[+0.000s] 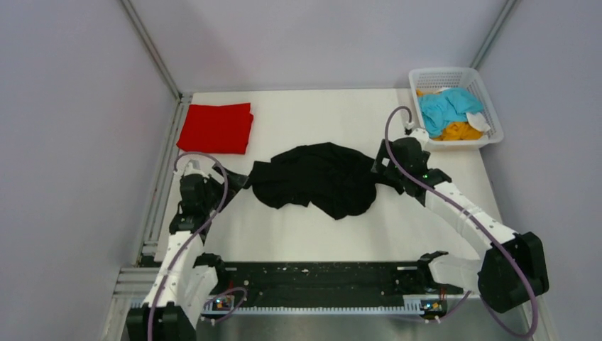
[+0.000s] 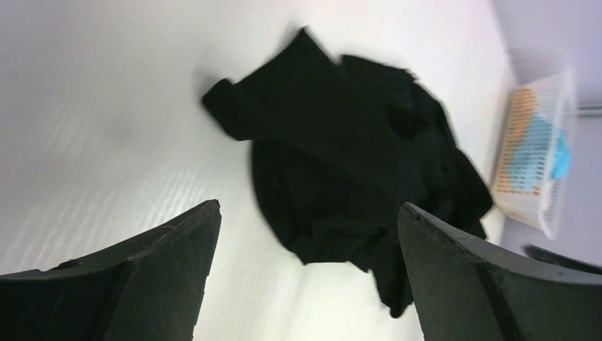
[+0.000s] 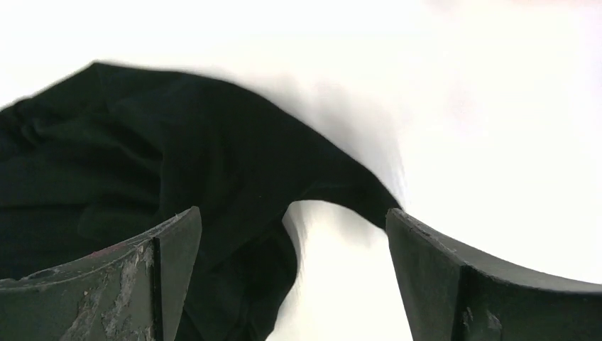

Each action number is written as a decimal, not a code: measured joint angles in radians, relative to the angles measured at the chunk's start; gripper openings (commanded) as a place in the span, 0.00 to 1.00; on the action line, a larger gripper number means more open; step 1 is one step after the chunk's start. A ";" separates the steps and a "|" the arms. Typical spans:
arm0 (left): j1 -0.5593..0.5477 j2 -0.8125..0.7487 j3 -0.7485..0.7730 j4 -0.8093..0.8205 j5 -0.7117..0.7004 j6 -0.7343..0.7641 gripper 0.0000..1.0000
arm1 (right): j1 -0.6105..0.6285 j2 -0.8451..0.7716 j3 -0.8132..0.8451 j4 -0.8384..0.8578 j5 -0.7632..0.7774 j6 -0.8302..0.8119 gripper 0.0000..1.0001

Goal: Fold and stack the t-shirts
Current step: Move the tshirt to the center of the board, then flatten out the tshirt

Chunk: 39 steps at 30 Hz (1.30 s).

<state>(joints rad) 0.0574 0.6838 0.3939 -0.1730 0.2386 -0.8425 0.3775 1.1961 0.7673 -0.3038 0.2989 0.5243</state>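
A large black t-shirt (image 1: 319,179) lies crumpled in the middle of the white table (image 1: 312,234). It shows in the left wrist view (image 2: 341,156) and the right wrist view (image 3: 142,163). A red t-shirt (image 1: 216,128) lies folded at the back left. Light blue (image 1: 446,108) and orange (image 1: 460,131) t-shirts sit in the white basket (image 1: 490,92). My left gripper (image 1: 241,179) is open and empty at the black shirt's left edge (image 2: 309,234). My right gripper (image 1: 378,168) is open and empty at the shirt's right edge (image 3: 294,241).
The white mesh basket stands at the back right corner and shows in the left wrist view (image 2: 522,206). Grey walls and metal rails (image 1: 160,192) enclose the table. A black rail (image 1: 312,280) runs along the near edge between the arm bases.
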 measured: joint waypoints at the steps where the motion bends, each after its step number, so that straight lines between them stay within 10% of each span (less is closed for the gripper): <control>1: 0.000 0.054 0.001 0.001 -0.007 0.003 0.99 | 0.000 -0.019 0.003 -0.005 0.032 -0.001 0.99; 18: 0.001 0.785 0.229 0.188 0.080 0.023 0.74 | 0.000 -0.335 -0.227 0.163 -0.098 -0.071 0.97; 21: -0.001 0.851 0.237 0.282 0.150 0.007 0.47 | 0.000 -0.328 -0.227 0.192 -0.098 -0.079 0.95; 23: -0.004 0.903 0.242 0.335 0.186 0.000 0.05 | 0.008 -0.309 -0.226 0.211 -0.096 -0.089 0.94; 24: -0.006 0.930 0.243 0.352 0.198 -0.005 0.00 | 0.019 -0.295 -0.225 0.216 -0.090 -0.098 0.94; 39: -0.026 0.722 0.114 0.359 0.107 -0.008 0.00 | 0.375 0.087 -0.070 0.316 0.036 -0.203 0.67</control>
<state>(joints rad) 0.0319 1.4055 0.5083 0.1856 0.3458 -0.8501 0.7528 1.2831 0.6971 0.0120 0.3351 0.3214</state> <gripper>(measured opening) 0.024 0.762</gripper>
